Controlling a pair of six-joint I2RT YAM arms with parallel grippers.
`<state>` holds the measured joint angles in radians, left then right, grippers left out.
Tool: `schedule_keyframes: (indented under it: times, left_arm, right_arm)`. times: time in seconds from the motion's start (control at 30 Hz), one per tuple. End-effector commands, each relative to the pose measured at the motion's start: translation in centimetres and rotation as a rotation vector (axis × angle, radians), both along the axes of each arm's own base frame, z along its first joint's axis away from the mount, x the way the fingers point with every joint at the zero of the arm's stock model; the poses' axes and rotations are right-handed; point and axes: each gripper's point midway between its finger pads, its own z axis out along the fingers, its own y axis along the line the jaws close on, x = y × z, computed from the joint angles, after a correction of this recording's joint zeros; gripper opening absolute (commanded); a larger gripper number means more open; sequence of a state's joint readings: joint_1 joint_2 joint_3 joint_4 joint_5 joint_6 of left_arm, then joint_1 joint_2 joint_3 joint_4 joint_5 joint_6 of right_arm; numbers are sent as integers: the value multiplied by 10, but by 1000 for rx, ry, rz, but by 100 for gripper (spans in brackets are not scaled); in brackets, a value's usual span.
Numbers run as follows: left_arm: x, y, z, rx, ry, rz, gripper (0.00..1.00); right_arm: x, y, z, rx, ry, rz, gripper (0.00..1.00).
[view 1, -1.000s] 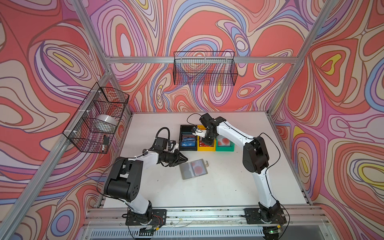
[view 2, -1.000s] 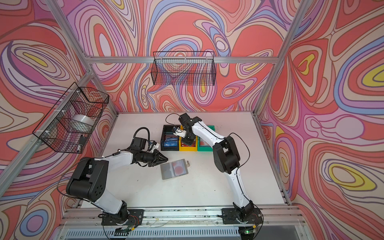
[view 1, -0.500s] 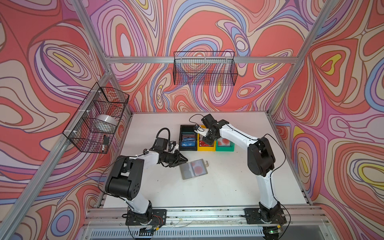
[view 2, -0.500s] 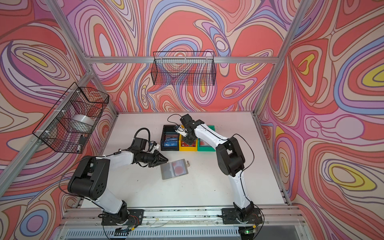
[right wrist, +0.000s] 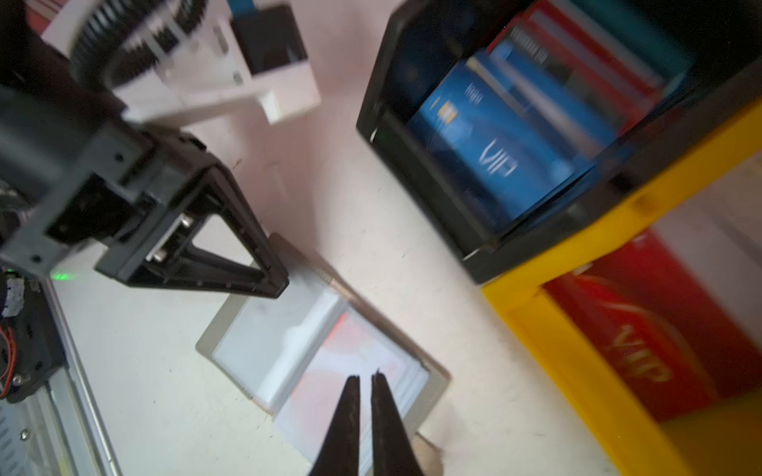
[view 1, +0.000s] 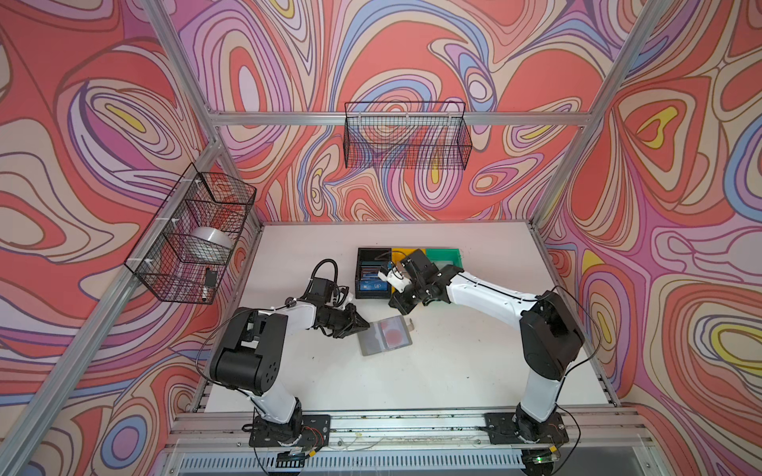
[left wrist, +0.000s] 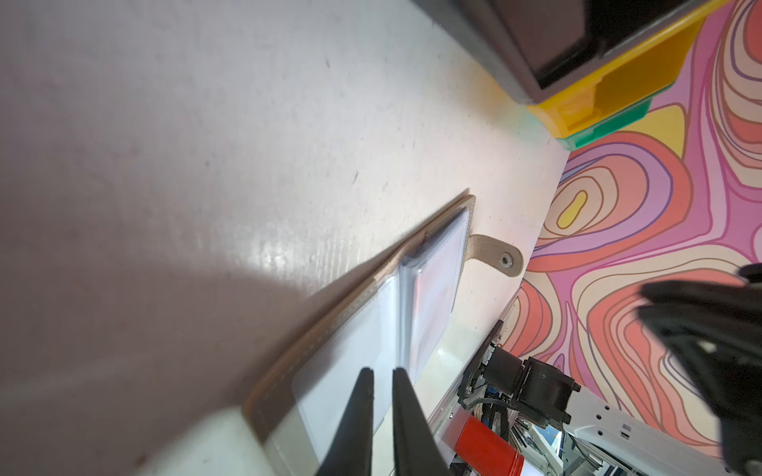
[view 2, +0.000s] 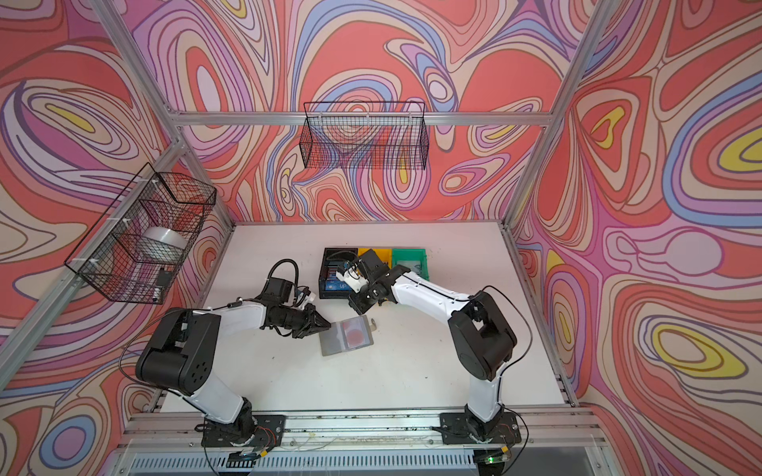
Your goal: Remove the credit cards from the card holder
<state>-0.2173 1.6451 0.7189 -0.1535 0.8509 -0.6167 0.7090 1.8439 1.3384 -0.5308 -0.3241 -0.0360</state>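
Grey holder [view 1: 373,341] lies open and flat on white table [view 1: 453,371], just in front of bins. Pale card [view 1: 393,333] with red circles sits in clear sleeve on tab [view 1: 409,323] side.

Left gripper [left wrist: 382,373]: low, fingers nearly together, thin slit between, tips at holder's far-from-tab edge. Cannot tell if it pinches sleeve.

Right gripper [right wrist: 366,377]: fingers nearly together, nothing between, hovering between holder and black bin [view 1: 373,250].

Blue cards [right wrist: 486,152] stacked in black bin. Red card [right wrist: 635,325] in yellow bin [right wrist: 577,391] beside it.

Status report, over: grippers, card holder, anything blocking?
Left gripper nearly shut, tips at card holder edge. Right gripper shut, empty, hovering by it. One pale red-circled card inside. Path clear.
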Motion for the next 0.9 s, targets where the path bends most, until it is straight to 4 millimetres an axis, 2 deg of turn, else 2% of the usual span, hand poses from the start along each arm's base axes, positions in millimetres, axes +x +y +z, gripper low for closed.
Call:
schedule_keyframes:
  times: [0.0,0.13,0.53,0.7,0.87]
  left_arm:
    - [-14,-1,-11,30,35,-30,10]
    - [-15,0,-19,56,48,-30,0]
    - [-19,3,-36,83,84,-31,0]
    - [-19,3,-37,84,87,-33,0]
    - [-18,2,-37,81,82,-36,0]
  right_arm:
    - [-12,6,-10,48,89,-73,10]
    - [-19,-9,-18,-8,108,-113,10]
    - [-39,-36,-51,-139,199,-153,10]
    - [-40,-41,-60,-172,208,-164,10]
    - [-37,-37,-70,-179,226,-162,10]
